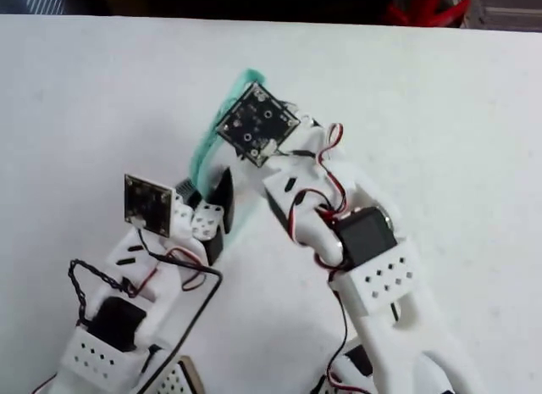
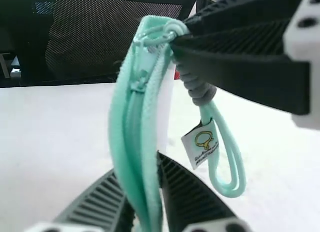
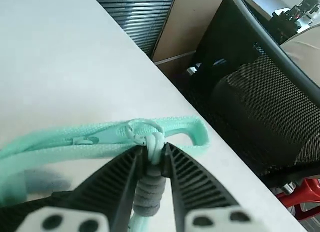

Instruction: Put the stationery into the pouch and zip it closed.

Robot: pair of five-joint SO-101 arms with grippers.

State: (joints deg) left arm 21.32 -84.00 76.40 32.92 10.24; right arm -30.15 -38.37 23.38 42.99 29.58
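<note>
Since the pouch point(image 2: 131, 117) strung between both grippers is thin, limp fabric, we judge it light and floppy. The left gripper point(image 2: 142, 182) pinches its edge. The right gripper point(image 3: 151, 151) is clamped on the cord pull point(image 3: 148, 192), the best hold, though that cord could slip.

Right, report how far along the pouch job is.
Done: the zip looks closed along the visible stretch of the pouch; contents are hidden. In hand: left gripper clamps the pouch, right gripper pinches the pull cord at its base by the zip. Left: probably a final tug, then release.
</note>
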